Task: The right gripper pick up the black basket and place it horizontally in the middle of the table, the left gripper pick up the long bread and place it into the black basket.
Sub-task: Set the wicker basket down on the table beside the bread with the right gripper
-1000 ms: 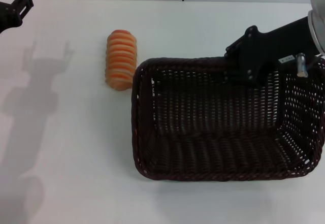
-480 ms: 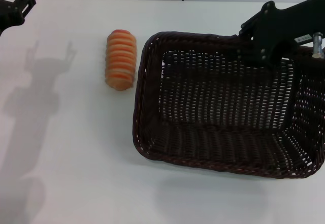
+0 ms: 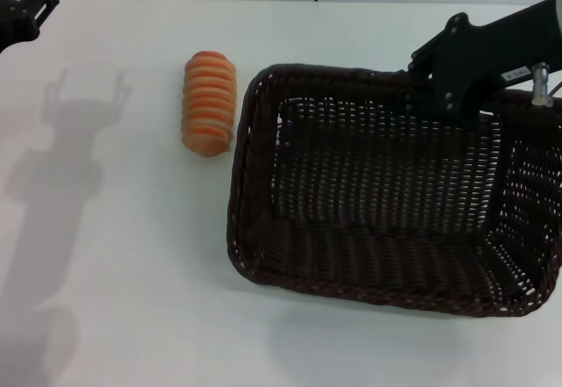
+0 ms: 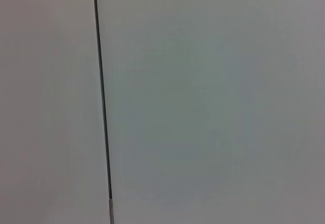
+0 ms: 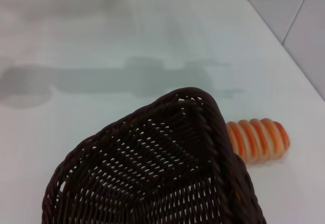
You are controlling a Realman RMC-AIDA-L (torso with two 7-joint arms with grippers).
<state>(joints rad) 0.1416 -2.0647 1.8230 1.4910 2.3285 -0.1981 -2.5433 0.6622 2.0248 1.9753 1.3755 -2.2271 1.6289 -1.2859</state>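
The black basket [image 3: 386, 203] sits right of centre on the white worktop [image 3: 123, 299], open side up and slightly tilted, with its far rim raised and its near rim low against the surface. The right gripper [image 3: 448, 84] is at that far rim, towards the basket's right end, and its dark fingers close on the braided edge there, holding the basket. The black arm runs up and away to the right edge of the head view. In the right wrist view the basket's corner [image 5: 193, 132] fills the lower part of the frame, the openwork weave plain to see.

The long bread [image 3: 209, 103] lies on the worktop just left of the basket's far left corner, close beside it but apart from the rim, its ridged orange top facing up and its length running away from the robot. The right wrist view shows the same loaf [image 5: 258, 139] just past the basket's rim.

The left gripper [image 3: 35, 5] hangs high at the far left corner of the head view, well apart from the bread, its two fingers spread with nothing between them. Its shadow falls on the worktop below.
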